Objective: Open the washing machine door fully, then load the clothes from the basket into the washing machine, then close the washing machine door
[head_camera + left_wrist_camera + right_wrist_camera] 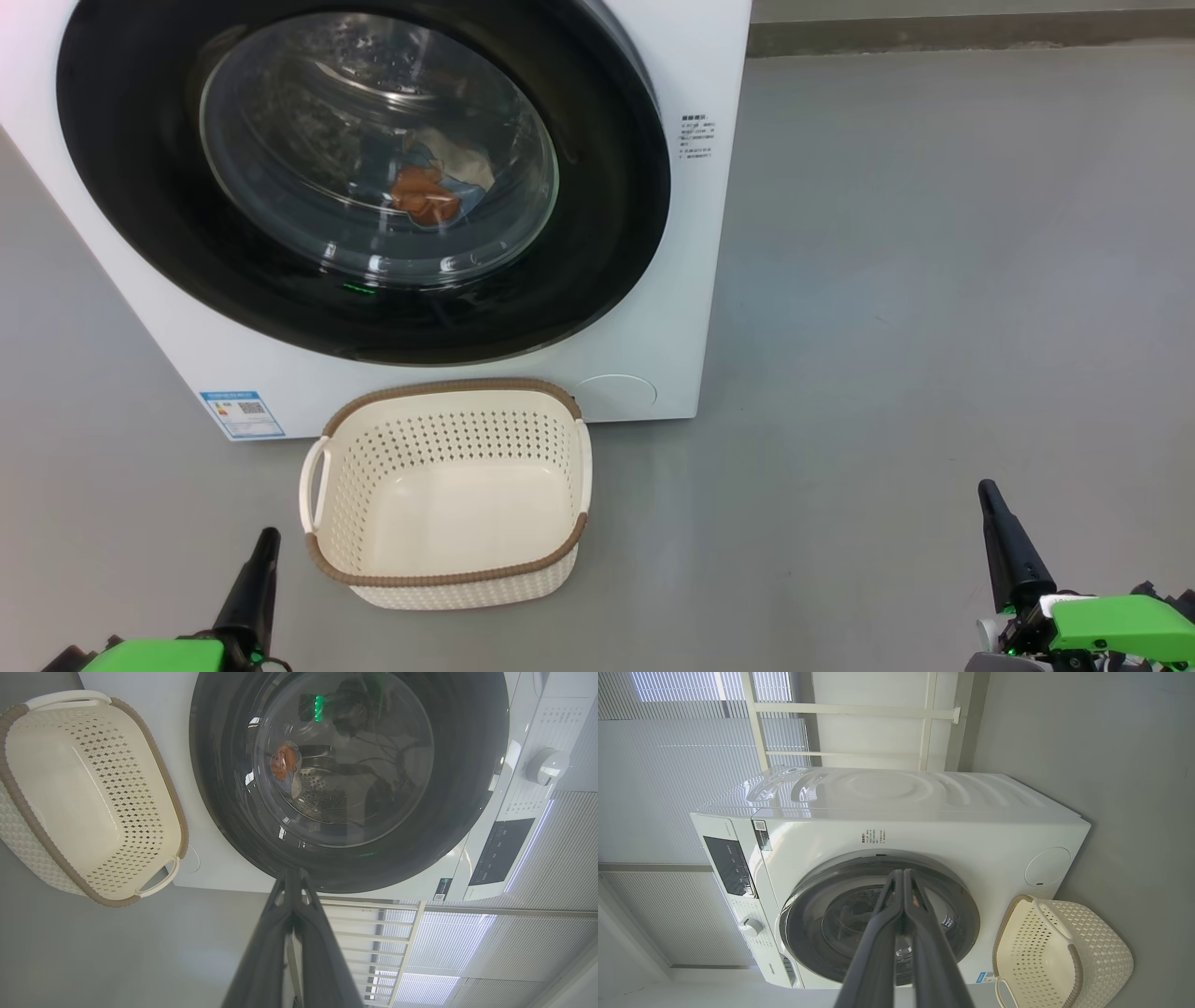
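The white washing machine (pixel 691 243) stands ahead with its round black-rimmed door (pixel 140 187) shut flat against the front. Through the glass I see the clothes (pixel 429 191), orange and cream patches on blue, lying in the drum. The cream basket (pixel 448 560) with its brown rim sits on the floor just before the machine, with nothing in it. My left gripper (pixel 269 537) is shut, low at the left beside the basket. My right gripper (pixel 988 490) is shut too, low at the right, well away from everything. Both hold nothing. The left wrist view shows the door (pixel 224 765) and basket (pixel 70 793).
Grey floor (pixel 934 280) spreads wide to the right of the machine. A dark skirting strip (pixel 971 33) runs along the back wall. The right wrist view shows the machine's control panel (pixel 726 865), a knob (pixel 749 927) and window blinds (pixel 668 765) behind it.
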`<state>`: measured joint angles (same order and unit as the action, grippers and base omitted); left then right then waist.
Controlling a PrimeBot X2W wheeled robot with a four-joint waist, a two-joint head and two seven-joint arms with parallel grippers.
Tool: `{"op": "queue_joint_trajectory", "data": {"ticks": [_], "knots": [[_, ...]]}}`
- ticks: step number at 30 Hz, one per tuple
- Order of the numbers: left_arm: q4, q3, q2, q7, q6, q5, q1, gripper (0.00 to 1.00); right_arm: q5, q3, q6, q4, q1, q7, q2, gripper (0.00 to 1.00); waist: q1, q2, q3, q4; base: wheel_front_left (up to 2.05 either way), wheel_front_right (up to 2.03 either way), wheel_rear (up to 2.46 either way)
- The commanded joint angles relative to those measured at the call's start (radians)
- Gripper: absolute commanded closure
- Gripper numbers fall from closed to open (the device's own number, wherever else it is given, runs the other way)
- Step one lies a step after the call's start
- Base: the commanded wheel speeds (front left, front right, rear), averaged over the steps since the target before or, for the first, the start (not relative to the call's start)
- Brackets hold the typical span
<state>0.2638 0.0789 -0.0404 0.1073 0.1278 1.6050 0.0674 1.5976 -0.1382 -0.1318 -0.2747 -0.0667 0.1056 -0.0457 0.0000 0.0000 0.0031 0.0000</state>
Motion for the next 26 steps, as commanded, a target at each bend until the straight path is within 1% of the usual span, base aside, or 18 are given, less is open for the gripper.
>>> {"op": "queue_joint_trajectory", "data": {"ticks": [1, 26], "knots": [[-0.019, 0.036, -0.010, 0.007, 0.003, 0.003, 0.041, 1.00, 0.011, 0.024, 0.001, 0.030, -0.041, 0.008, -0.004, 1.00, 0.0000, 0.0000, 0.000, 0.000, 0.00, 0.00, 0.00], [-0.019, 0.036, -0.010, 0.007, 0.003, 0.003, 0.041, 1.00, 0.011, 0.024, 0.001, 0.030, -0.041, 0.008, -0.004, 1.00, 0.0000, 0.0000, 0.000, 0.000, 0.00, 0.00, 0.00]]}}
